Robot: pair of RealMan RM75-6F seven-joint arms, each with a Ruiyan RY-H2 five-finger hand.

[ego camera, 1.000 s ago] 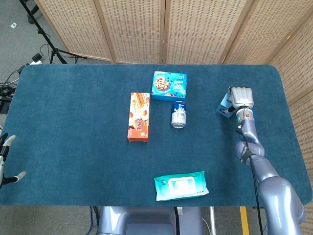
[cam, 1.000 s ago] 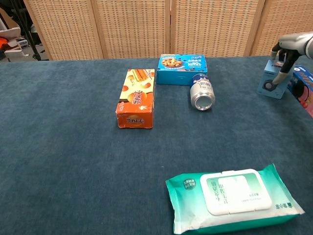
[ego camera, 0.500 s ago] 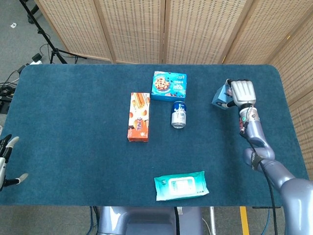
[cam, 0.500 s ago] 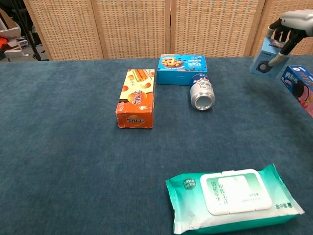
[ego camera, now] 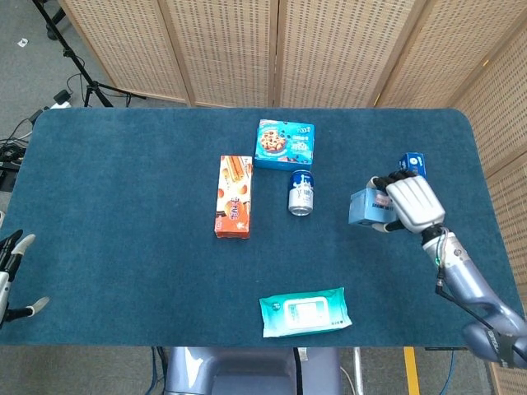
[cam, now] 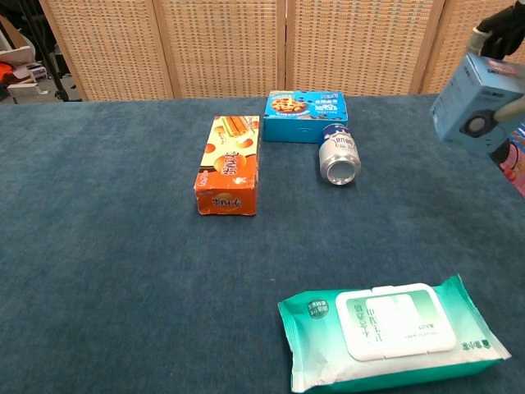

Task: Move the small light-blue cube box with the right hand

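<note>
The blue table [ego camera: 123,189] looks the same as a moment ago; the right hand [ego camera: 409,205] has swung toward the robot and up, with its fingers wrapped around the small light-blue cube box [ego camera: 366,207]; the box is now in the air, right of the can [ego camera: 300,194]; the move looks half done; the left hand [ego camera: 10,276] hangs loose, holding nothing.

This looks like a robot test studio: woven rattan folding screens [ego camera: 280,49] wall off a table covered in dark blue carpet-like cloth [ego camera: 123,206], with black tripod legs [ego camera: 78,62] and cables on the grey floor [ego camera: 20,66].
</note>
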